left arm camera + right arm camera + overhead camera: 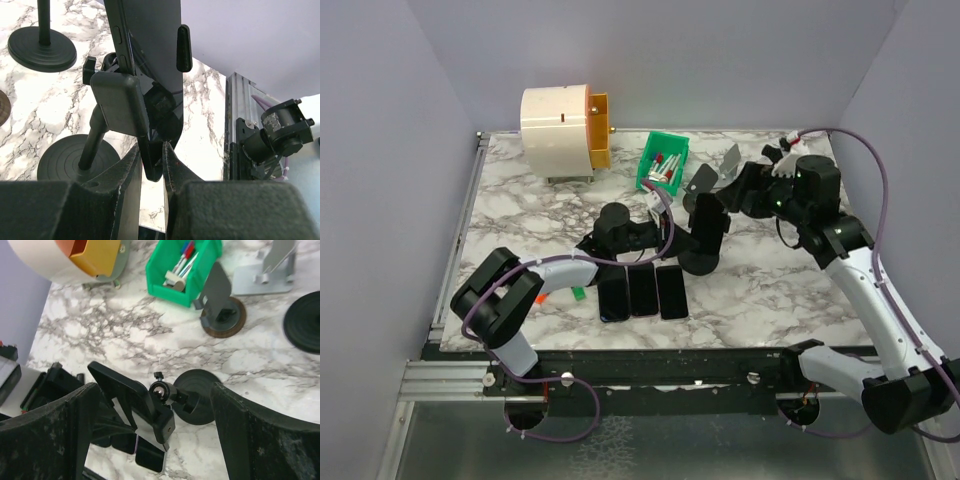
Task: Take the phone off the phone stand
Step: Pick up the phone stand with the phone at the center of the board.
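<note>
Overhead, the slim black glass-faced phone (708,222) is seen upright in the black round-based phone stand (701,262), near the middle of the white marbled tabletop (770,290). The left tool (670,235) is reached in from the frame's left, and the right tool (738,188) is held just to the upper right. Three dark phones (642,290) are laid flat just below the stand.

In the left wrist view, the phone (150,40) is shown gripped by the stand's clamp arms. At the bottom centre of the frame, the left tool (152,162) is narrowed onto the phone's lower edge.

In the right wrist view, the right tool (155,405) is spread wide with nothing held, and the back of the phone stand (195,395) is framed between its fingers.

The phone is judged rigid, fairly light, slippery on its glass faces and breakable if dropped. It is probably best pinched firmly across the lower end, clear of the side buttons. The stand may need to be steadied, since the clamp could drag it along.
</note>
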You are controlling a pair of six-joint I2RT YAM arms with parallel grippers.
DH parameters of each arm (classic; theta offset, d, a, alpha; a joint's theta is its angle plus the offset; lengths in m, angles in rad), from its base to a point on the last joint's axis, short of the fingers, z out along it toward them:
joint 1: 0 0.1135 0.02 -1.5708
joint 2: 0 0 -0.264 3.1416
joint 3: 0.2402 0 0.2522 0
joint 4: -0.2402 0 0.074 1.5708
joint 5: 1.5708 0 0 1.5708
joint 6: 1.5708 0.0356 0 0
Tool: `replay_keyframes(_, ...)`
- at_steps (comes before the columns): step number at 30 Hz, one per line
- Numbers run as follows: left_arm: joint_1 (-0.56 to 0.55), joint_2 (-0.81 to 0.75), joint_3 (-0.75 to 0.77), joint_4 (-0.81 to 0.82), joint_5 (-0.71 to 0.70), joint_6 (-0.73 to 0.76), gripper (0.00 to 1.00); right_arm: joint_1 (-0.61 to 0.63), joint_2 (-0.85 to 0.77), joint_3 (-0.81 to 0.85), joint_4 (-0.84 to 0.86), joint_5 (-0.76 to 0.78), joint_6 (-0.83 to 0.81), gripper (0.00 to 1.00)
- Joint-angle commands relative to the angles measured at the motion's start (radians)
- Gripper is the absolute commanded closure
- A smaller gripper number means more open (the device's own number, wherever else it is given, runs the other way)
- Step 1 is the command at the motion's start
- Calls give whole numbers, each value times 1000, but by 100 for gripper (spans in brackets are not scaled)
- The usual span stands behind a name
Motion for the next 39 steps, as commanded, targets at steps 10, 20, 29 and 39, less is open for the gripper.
replay_keyframes(10, -130, -54, 9, -22, -378, 33, 100, 295, 107, 287, -370, 589, -3, 2)
replay_keyframes(20, -182, -55, 1, -22, -496, 22, 100, 330, 148, 267, -371, 626, 2, 0)
replay_keyframes(29, -196, -54, 2, -22, -510, 31, 100, 333, 191, 274, -322, 585, -13, 0)
replay_keyframes(39, -198, -57, 0, -22, -513, 43, 100, 355, 236, 293, -312, 590, -24, 0)
